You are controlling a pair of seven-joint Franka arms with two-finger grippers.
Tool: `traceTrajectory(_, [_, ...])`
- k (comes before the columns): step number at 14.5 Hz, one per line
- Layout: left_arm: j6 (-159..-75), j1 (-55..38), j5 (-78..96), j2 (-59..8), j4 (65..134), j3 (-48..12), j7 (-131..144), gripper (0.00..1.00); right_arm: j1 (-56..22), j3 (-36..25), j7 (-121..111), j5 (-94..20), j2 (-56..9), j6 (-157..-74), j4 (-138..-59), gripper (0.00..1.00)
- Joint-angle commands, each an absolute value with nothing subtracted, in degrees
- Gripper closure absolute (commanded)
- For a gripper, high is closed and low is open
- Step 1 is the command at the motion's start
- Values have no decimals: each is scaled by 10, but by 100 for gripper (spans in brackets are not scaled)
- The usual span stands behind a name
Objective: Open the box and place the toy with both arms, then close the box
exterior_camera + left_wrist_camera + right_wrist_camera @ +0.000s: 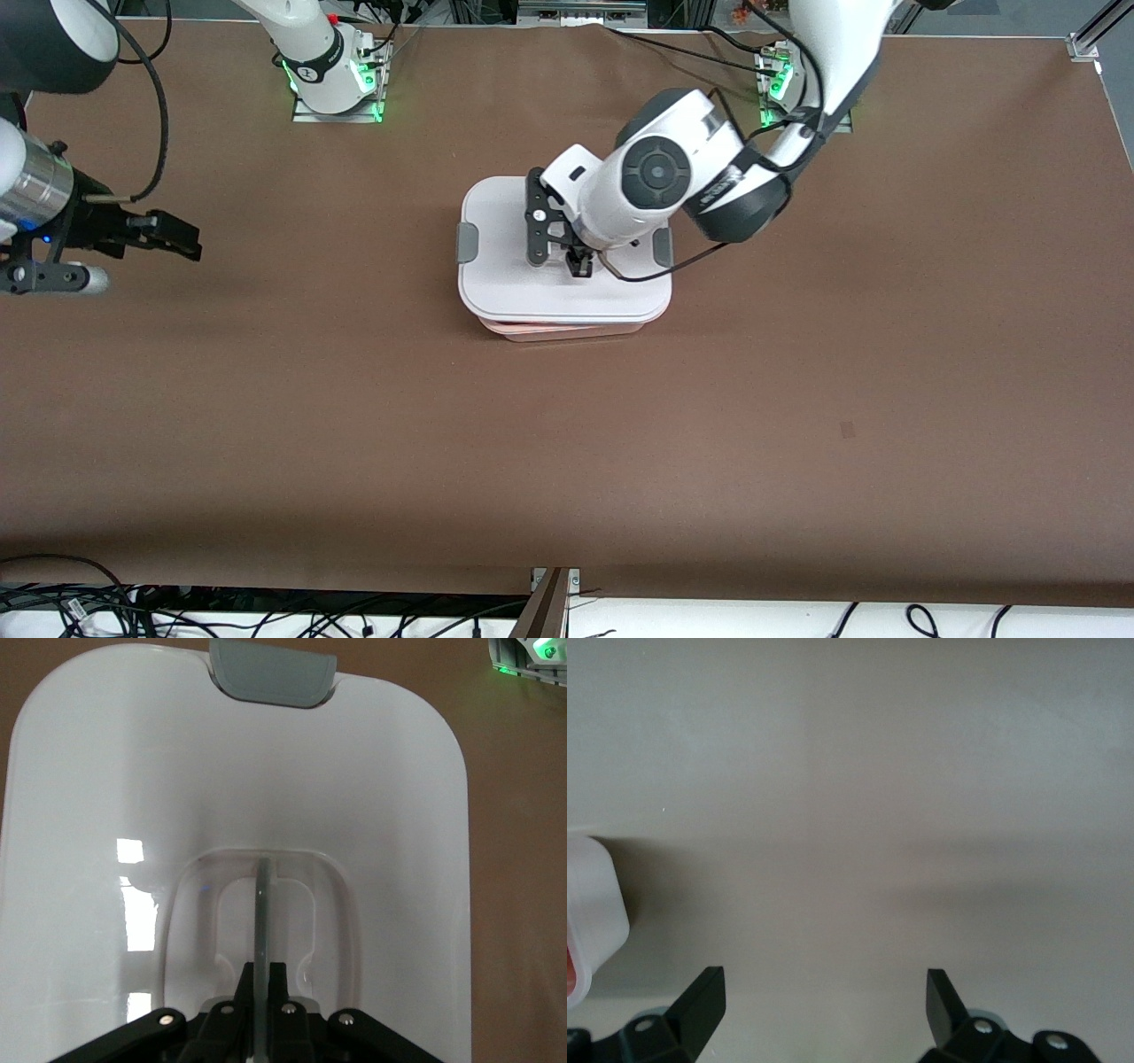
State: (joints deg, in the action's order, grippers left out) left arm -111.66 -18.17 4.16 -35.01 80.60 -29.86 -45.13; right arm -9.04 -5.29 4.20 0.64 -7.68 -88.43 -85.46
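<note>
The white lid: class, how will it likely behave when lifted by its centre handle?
The white lid looks like moulded plastic, so probably stiff and light. Its glossy surface suggests slipperiness, yet the left gripper's fingers are shut on the thin centre handle, which should hold. Being broad and flat, it may tilt or swing.

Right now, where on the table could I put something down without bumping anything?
Bare brown table lies between the box and the front camera's edge. It is crowded at the box: the left gripper is shut on its lid handle. The open right gripper is moving over the right arm's end of the table.
</note>
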Motion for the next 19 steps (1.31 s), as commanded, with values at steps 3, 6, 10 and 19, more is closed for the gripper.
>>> traceTrajectory(3, [-1141,-192,-25,-352,837,-294,-454,100,-72,-47,31,-16,-12,-897,-904,0])
traceTrajectory(6, [-1153,-192,-28,-356,846,-294,-410,100,-64,-43,15,-18,8,-869,-910,0])
traceTrajectory(10, [-1153,-191,-33,-356,866,-294,-405,100,-33,-54,-95,-17,-1,-822,-904,0])
traceTrajectory(19, [-1183,-191,-32,-357,865,-294,-403,100,-32,-56,-36,-11,-33,-824,-876,0])
